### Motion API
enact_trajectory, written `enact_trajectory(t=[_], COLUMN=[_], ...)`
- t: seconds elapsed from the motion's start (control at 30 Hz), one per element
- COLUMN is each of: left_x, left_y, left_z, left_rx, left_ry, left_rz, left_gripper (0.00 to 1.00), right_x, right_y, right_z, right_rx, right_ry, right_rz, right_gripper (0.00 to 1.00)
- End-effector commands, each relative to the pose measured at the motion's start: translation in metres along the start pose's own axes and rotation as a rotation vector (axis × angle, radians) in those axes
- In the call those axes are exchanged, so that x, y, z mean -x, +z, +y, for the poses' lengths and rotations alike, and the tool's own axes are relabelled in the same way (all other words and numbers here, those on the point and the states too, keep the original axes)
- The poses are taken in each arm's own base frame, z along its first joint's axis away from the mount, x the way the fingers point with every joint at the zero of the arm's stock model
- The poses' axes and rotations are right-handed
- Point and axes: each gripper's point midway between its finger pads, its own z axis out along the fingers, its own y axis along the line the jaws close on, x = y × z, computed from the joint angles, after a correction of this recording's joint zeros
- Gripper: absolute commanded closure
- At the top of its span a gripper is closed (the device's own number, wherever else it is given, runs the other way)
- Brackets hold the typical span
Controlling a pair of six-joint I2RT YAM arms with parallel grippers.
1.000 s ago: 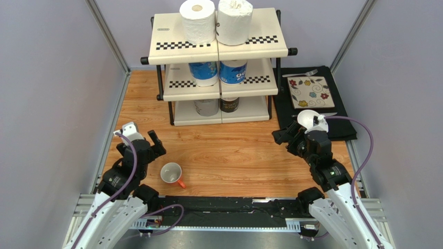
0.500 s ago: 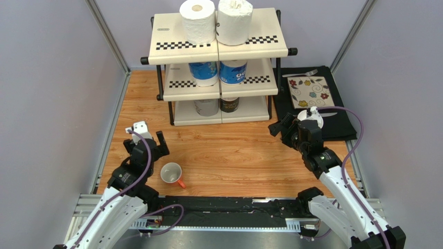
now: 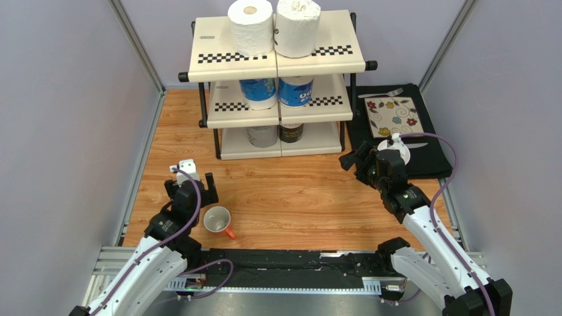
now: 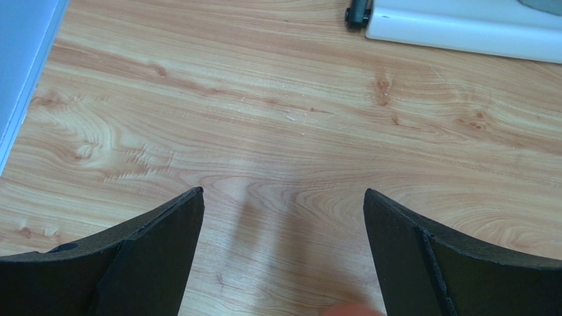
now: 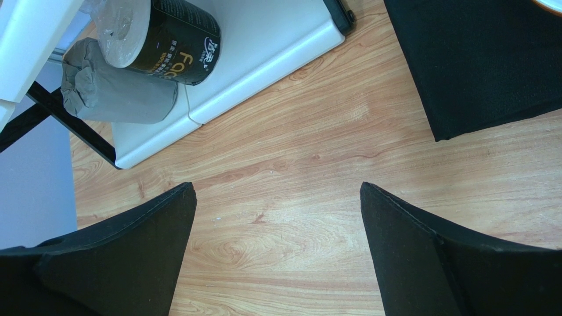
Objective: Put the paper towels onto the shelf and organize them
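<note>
Left pincer & right pincer gape empty; shelf holds paper towels, prob. 2/tier.

The shelf is panelled in cream, edged with black-and-white checkered strips and framed in black. On its top tier two plain white rolls are seen, on its middle tier two blue-printed rolls, and on its bottom tier a grey roll and a dark-wrapped roll. Right of the shelf, a black mat is topped by a floral-patterned tile. In front of the shelf, a white mug with an orange handle is set on the orange-brown wood-grain bench.

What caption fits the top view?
Six paper towels sit paired on the shelf; left gripper and right gripper hang open, empty.
</note>
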Motion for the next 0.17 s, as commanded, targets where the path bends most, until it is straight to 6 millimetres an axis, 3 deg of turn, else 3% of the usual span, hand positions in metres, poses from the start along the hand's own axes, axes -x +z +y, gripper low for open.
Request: enact_trajectory(t=[0.0,0.13], left_x=[0.0104,0.0101], left_y=[-0.0003,-0.0005], left_z=[-0.0061,-0.0026], left_rx=[-0.029,-0.01], left_ry=[-0.009,-0.008], left_rz=[-0.038,-0.034], left_gripper=[0.01,0.01], right_x=[0.0222,0.0225], right_y=[-0.0044,-0.0029], right_z=[0.0177,0.0189], right_rx=[0.048,0.05], right_ry=[0.025,0.027], right_rz=[-0.074,-0.072], right_gripper=[0.02,0.02])
